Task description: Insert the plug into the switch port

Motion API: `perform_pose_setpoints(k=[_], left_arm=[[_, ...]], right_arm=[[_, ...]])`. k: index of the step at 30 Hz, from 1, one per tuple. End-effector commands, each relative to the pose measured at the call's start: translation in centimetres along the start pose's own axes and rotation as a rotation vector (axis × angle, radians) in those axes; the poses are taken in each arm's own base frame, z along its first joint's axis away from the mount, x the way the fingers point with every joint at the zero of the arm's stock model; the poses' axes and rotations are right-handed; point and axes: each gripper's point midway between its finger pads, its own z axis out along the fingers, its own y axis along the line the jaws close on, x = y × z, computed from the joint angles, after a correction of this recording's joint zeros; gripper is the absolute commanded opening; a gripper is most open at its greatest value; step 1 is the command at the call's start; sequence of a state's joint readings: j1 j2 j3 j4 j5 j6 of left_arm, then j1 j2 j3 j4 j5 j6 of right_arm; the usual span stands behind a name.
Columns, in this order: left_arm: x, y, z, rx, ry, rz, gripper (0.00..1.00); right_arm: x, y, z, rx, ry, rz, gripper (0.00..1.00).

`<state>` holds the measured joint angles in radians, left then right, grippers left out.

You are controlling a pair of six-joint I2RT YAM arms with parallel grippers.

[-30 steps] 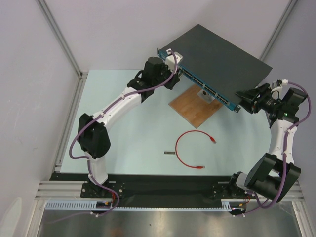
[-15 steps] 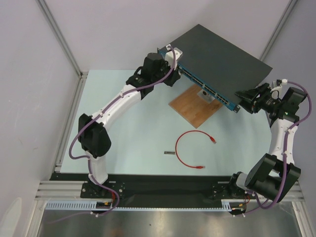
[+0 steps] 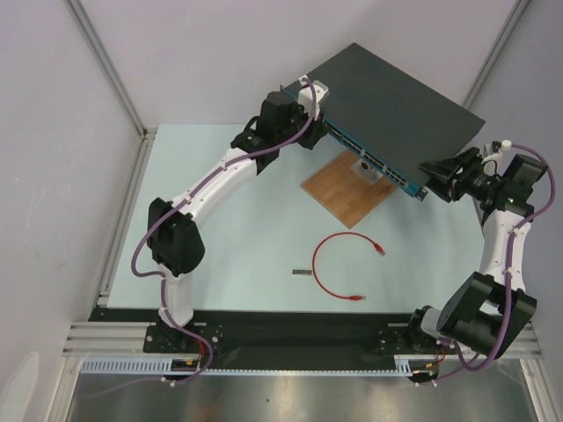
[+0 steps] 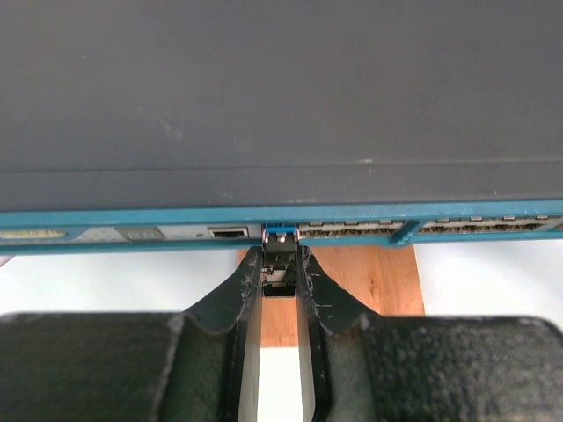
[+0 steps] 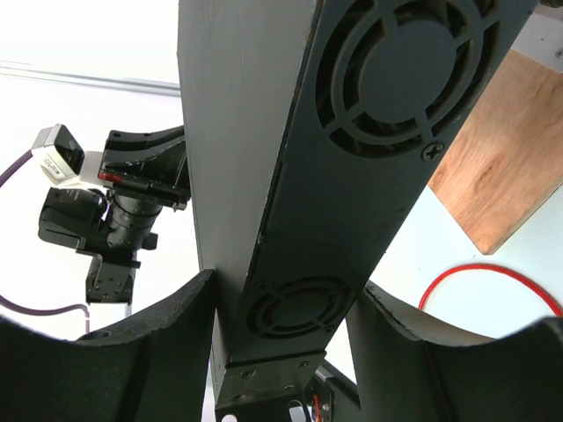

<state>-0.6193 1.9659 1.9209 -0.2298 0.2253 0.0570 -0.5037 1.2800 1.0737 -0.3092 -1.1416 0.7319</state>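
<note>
The left end effector [image 4: 280, 257] was clamped on a small blue-tabbed plug [image 4: 280, 265] at the left end of the switch [image 3: 396, 97] front. The right end effector [image 5: 281, 294] gripped the switch's fan end. The red cable lay on the bench [image 3: 237, 237], near the board [image 3: 343, 189] and well apart from the ports [image 4: 352, 228].

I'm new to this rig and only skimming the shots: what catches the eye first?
The wide dark switch at the far right stands out, its fan end gripped between the right jaws. The left jaws pinch a small blue-tipped piece against its teal front, above a wooden board. The red cable lies loose mid-table, untouched.
</note>
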Motion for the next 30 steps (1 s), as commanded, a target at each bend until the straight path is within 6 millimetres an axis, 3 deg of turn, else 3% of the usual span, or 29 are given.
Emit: perform_pose_setpoints(k=[1, 6, 8, 17, 21, 30], left_arm=[[-6.7, -0.9, -0.2, 0.034, -0.211, 0.012, 0.06], [-6.6, -1.2, -1.0, 0.053, -0.202, 0.037, 0.23], [-7.0, -1.3, -2.4, 0.057, -0.203, 0.06, 0.3], [-5.5, -0.6, -6.2, 0.047, -0.144, 0.069, 0.43], [-3.7, -0.4, -5.7, 0.04, -0.101, 0.066, 0.39], [-2.7, 0.6, -4.1, 0.011, -0.057, 0.067, 0.1]], right_arm=[[-2.0, -0.1, 2.5, 0.028, -0.061, -0.246, 0.0], [-2.5, -0.1, 2.2, 0.024, -0.062, -0.233, 0.0], [-2.7, -0.1, 2.1, 0.025, -0.064, -0.229, 0.0], [-3.0, 0.0, 1.6, 0.024, -0.072, -0.238, 0.0], [-3.0, -0.2, 1.7, 0.029, -0.072, -0.231, 0.0], [-3.2, -0.2, 1.8, 0.032, -0.072, -0.229, 0.0]])
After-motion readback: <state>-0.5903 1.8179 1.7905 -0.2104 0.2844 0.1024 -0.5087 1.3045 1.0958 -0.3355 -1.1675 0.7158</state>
